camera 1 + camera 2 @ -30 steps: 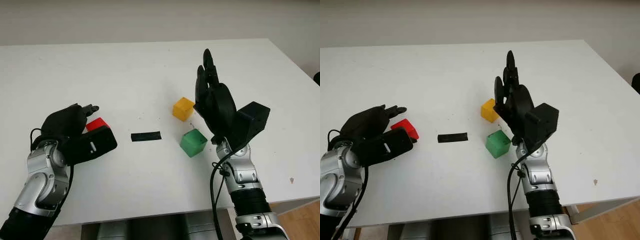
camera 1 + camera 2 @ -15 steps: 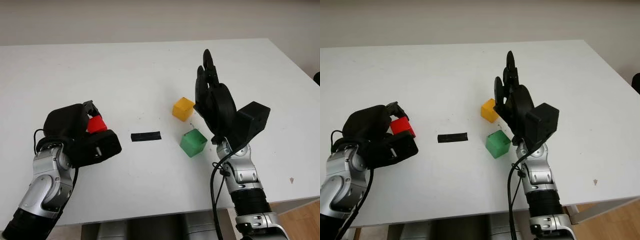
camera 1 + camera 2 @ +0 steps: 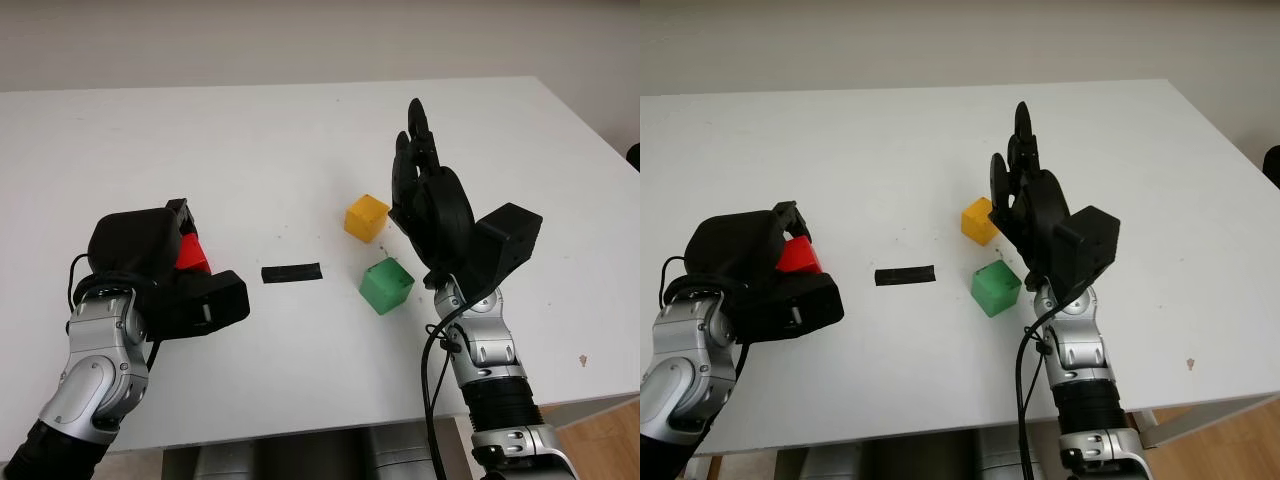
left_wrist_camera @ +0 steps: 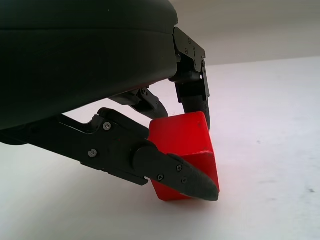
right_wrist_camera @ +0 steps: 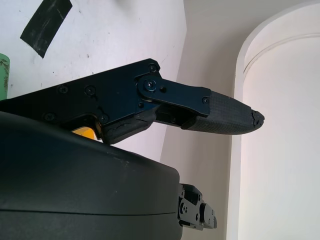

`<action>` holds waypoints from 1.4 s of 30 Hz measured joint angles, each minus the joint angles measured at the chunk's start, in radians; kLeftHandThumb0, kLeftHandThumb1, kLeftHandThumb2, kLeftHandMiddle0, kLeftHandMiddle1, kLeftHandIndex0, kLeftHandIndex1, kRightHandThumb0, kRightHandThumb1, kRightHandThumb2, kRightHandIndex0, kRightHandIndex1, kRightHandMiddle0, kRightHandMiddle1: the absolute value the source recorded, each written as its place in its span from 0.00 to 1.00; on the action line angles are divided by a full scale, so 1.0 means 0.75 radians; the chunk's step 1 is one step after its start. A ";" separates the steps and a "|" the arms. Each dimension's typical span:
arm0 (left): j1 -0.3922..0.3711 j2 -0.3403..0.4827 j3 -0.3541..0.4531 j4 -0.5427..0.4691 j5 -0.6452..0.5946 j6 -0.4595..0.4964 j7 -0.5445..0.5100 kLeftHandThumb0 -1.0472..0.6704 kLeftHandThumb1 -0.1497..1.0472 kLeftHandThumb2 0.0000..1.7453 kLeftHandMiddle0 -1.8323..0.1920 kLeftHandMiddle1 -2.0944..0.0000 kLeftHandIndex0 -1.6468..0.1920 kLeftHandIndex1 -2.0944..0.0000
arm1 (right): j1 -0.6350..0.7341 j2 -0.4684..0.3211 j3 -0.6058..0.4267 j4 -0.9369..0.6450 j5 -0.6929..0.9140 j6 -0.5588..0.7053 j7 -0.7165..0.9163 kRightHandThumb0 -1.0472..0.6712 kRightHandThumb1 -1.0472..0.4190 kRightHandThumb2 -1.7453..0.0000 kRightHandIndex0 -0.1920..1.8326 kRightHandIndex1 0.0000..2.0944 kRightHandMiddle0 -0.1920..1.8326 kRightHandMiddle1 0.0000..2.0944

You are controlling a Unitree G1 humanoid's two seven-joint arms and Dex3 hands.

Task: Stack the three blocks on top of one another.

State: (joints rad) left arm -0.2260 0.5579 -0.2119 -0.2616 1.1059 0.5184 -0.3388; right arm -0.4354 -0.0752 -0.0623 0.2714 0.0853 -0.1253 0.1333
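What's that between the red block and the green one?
A black tape strip on the bare white table, between the red block and green block, seen from the head camera.

— What sits on the desk (image 3: 250, 130) apart from the work pieces?
— A short strip of black tape (image 3: 292, 272), lying flat near the middle.
— And the desk itself?
— White, with a few small dark specks. Behind it runs a pale wall (image 3: 300, 40); wooden floor (image 3: 600, 440) shows at its near right corner.
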 measured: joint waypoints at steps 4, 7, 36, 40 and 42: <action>0.000 -0.007 0.041 -0.086 -0.094 -0.056 -0.045 0.36 0.92 0.03 0.66 0.94 0.67 0.27 | 0.000 0.002 0.004 0.000 -0.001 0.003 -0.002 0.14 0.00 0.61 0.00 0.00 0.00 0.00; -0.002 -0.009 0.062 -0.162 -0.179 -0.106 -0.101 0.34 0.93 0.03 0.66 0.96 0.66 0.29 | 0.001 0.002 0.008 0.000 -0.003 0.003 -0.006 0.14 0.00 0.61 0.00 0.00 0.00 0.00; -0.386 -0.079 -0.019 0.111 -0.443 -0.351 -0.229 0.36 0.91 0.03 0.66 0.98 0.66 0.27 | 0.018 0.010 0.023 -0.020 -0.015 0.009 -0.047 0.15 0.00 0.61 0.00 0.00 0.00 0.00; -0.390 -0.124 -0.034 0.202 -0.451 -0.341 -0.179 0.36 0.92 0.03 0.66 0.98 0.67 0.25 | 0.019 0.010 0.023 -0.031 -0.015 0.017 -0.049 0.15 0.00 0.60 0.00 0.00 0.00 0.00; -0.390 -0.135 -0.037 0.223 -0.463 -0.332 -0.172 0.36 0.92 0.03 0.67 0.98 0.67 0.25 | 0.019 0.010 0.023 -0.038 -0.013 0.021 -0.049 0.16 0.00 0.60 0.00 0.00 0.00 0.00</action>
State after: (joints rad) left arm -0.5182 0.4565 -0.2396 -0.0946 0.7590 0.2697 -0.4678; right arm -0.4209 -0.0676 -0.0448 0.2429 0.0758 -0.1095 0.0962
